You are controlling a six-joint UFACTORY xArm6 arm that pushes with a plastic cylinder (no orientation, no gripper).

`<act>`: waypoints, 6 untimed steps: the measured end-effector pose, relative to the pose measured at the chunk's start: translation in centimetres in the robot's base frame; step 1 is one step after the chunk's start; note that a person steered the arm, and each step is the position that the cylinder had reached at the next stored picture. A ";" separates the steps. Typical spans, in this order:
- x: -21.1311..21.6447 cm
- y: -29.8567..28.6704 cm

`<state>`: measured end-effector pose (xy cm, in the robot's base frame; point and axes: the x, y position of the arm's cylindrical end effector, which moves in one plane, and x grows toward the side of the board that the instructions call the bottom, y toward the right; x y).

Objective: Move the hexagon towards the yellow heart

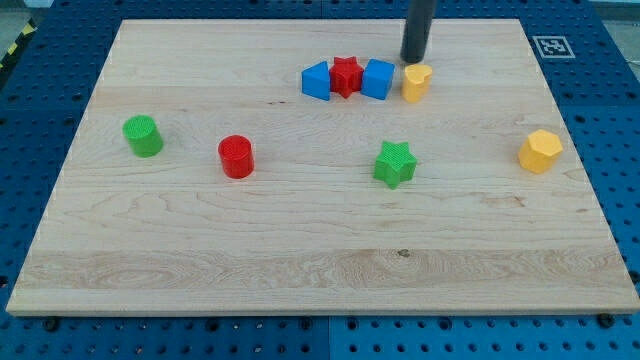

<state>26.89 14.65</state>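
My tip (413, 61) has no jaws to open or close: it is a plain dark rod holding nothing, standing in the upper middle of the frame. Its end rests just above the yellow heart (417, 82); whether the two touch is hard to make out. The rod's upper part is cut off by the top edge.

The yellow hexagon (540, 150) sits well apart, at the right of the wooden board (300, 260), lower than the heart.

Left of the heart runs a tight row: a blue cube (378, 78), a red star (346, 76) and a blue block (316, 81) of unclear shape. A green star (395, 163) lies mid-frame, a red cylinder (236, 157) left of it, a green cylinder (142, 136) at far left.
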 end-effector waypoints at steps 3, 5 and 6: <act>17.1 18.2; 19.0 10.2; 15.6 5.3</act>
<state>42.51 19.97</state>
